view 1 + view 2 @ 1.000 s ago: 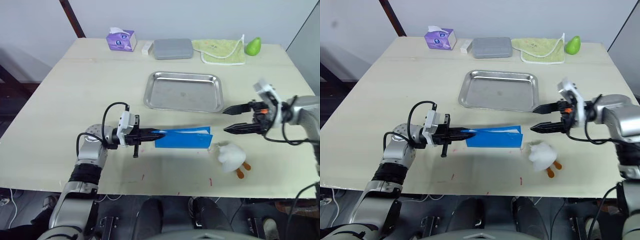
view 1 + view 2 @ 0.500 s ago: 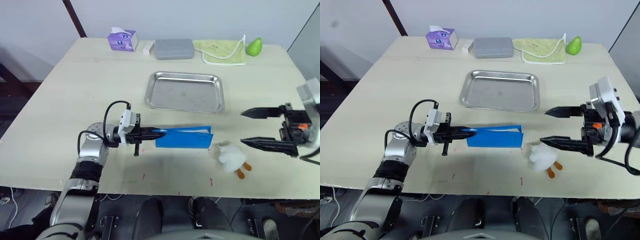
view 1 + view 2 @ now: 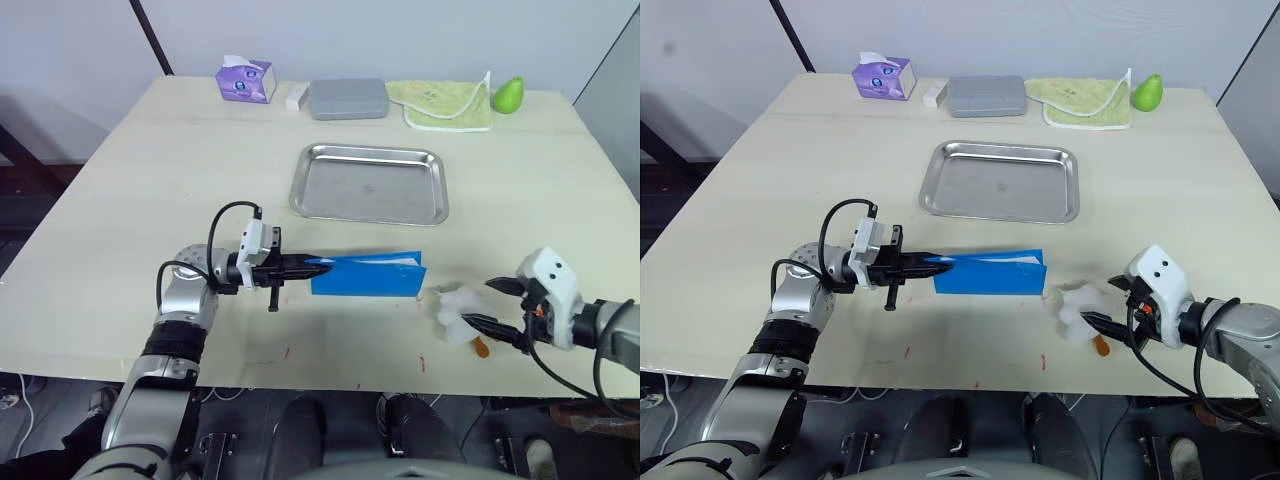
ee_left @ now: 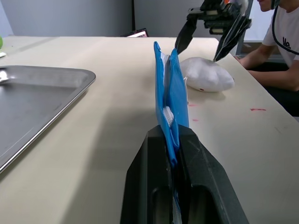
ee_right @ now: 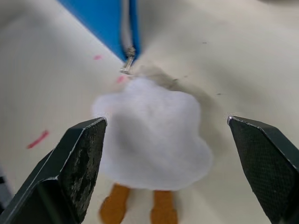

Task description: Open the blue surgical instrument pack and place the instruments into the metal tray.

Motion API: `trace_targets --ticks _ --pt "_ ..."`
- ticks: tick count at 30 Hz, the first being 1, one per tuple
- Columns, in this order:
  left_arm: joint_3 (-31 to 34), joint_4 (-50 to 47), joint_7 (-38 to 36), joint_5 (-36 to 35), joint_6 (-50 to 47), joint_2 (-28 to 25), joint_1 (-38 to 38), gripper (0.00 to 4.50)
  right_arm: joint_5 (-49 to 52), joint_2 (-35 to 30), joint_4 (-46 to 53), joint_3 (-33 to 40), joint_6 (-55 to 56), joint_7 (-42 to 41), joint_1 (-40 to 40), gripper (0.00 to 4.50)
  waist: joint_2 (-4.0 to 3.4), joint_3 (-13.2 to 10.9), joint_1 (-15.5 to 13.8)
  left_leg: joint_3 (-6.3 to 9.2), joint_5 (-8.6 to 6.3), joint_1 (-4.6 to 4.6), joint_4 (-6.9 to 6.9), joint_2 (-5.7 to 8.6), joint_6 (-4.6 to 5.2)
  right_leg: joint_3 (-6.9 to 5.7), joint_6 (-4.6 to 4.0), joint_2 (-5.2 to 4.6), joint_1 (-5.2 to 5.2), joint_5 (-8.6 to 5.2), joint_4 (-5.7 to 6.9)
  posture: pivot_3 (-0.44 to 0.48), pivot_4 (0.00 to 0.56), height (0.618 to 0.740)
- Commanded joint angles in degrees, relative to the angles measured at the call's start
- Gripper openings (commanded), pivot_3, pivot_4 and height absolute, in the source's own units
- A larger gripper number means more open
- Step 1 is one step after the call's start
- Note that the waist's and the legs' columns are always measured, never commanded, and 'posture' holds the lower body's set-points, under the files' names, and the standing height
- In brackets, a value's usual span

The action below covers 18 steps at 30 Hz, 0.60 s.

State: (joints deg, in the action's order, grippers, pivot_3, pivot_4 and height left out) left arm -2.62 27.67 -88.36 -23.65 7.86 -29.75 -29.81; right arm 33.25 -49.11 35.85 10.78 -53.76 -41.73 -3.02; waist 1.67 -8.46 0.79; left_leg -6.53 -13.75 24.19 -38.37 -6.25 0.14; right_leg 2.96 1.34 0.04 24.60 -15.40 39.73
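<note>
Blue surgical instrument pack [image 3: 367, 276], frame centre, clamped at its left end by left gripper [image 3: 312, 266].
Right gripper [image 3: 487, 305], lower right, fingers spread around white plush toy [image 3: 455, 309]; metal tray [image 3: 368, 183] above centre.

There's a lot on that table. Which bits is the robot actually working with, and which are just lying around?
Part of the job:
blue surgical instrument pack, pinched at one end by the left gripper
metal tray, nothing in it yet

Also being worked with:
white plush toy, between the right gripper's open fingers

Just lying about:
purple tissue box
grey case
green cloth
green pear-shaped thing
</note>
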Motion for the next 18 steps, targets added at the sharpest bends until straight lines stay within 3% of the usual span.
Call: trace_targets --ticks 1,7,13,18 --pt "-0.52 -0.23 -1.51 1.08 0.48 -0.48 -0.15 0.00 0.01 -0.32 0.54 -2.32 -1.21 0.79 0.64 3.07 0.00 0.00 0.00 0.00 0.00 -0.01 0.00 0.00 0.00 0.00 0.00 0.00 0.00 0.00 0.00 0.000 0.150 0.740" --pt "-0.85 -0.54 -1.15 1.22 0.10 -0.19 -0.69 0.00 -0.14 -1.49 -0.99 -5.63 -2.85 0.44 2.45 0.07 0.00 0.00 -0.01 0.02 0.00 -0.01 0.00 0.00 0.00 -0.01 0.00 0.00 -0.02 0.00 -0.01 0.000 0.150 0.740" --pt "-0.94 -0.59 -1.20 1.38 0.05 -0.05 -0.79 0.00 4.54 -1.55 -1.55 -0.26 -3.14 -2.08 3.18 0.03 0.01 0.00 -0.05 0.02 0.00 -0.01 -0.01 0.00 0.00 -0.01 0.00 0.00 -0.04 0.00 -0.01 0.000 0.150 0.740" --pt "-1.14 -0.65 -1.48 1.61 0.10 -0.21 -0.62 0.00 16.81 -0.70 -3.57 9.57 -6.21 -4.50 7.62 0.03 0.01 0.00 -0.06 0.02 0.00 -0.02 -0.01 0.01 0.00 0.00 0.00 0.00 -0.04 0.01 -0.01 0.000 0.150 0.740"
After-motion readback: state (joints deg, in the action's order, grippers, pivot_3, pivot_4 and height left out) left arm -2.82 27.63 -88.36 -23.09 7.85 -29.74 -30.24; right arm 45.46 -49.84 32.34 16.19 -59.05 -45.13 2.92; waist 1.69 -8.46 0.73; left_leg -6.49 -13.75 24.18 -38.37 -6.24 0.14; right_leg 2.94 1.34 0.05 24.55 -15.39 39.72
